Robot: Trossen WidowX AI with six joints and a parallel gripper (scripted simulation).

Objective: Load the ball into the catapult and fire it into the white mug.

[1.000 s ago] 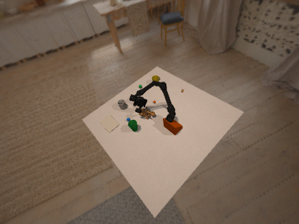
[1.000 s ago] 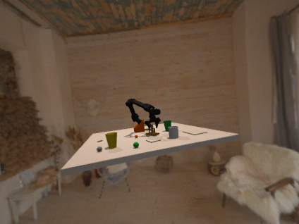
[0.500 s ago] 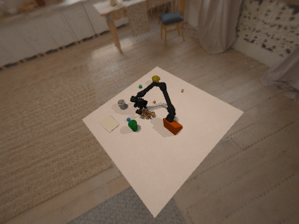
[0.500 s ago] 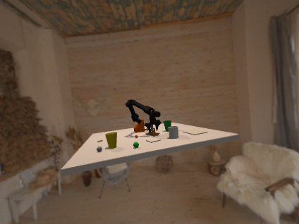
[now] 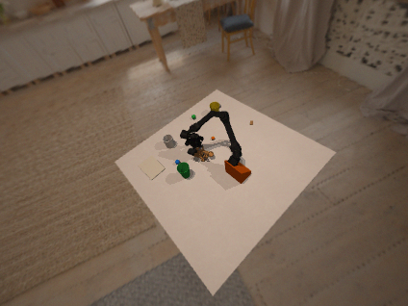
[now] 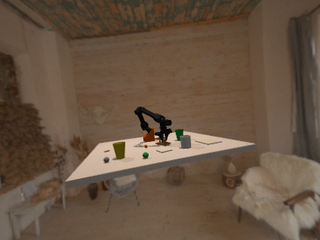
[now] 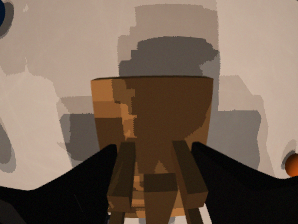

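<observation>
"Pincer?"
"My gripper (image 5: 195, 152) (image 6: 163, 140) (image 7: 154, 149) is part-spread astride the blocky brown catapult's (image 5: 204, 155) (image 6: 163, 143) (image 7: 170, 110) rails; can't tell if pinching."
"Rest, top view?"
"From catapult: smooth orange ball (image 5: 213, 138) (image 6: 146, 146) (image 7: 293, 165) 1 o'clock, green cup (image 5: 184, 169) (image 6: 179, 134) 8, grey cylindrical mug (image 5: 168, 140) (image 6: 186, 142) 10."

From my remote seat it's a home: a fleece-draped armchair (image 6: 283, 189), a curtain (image 5: 300, 34) (image 6: 303, 83) behind it.

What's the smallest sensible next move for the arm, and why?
I'd ease the pincer gently inward and check its grip before turning the catapult: its fingers flank the two wooden rails closely, but firm contact on both sides isn't clear.
</observation>
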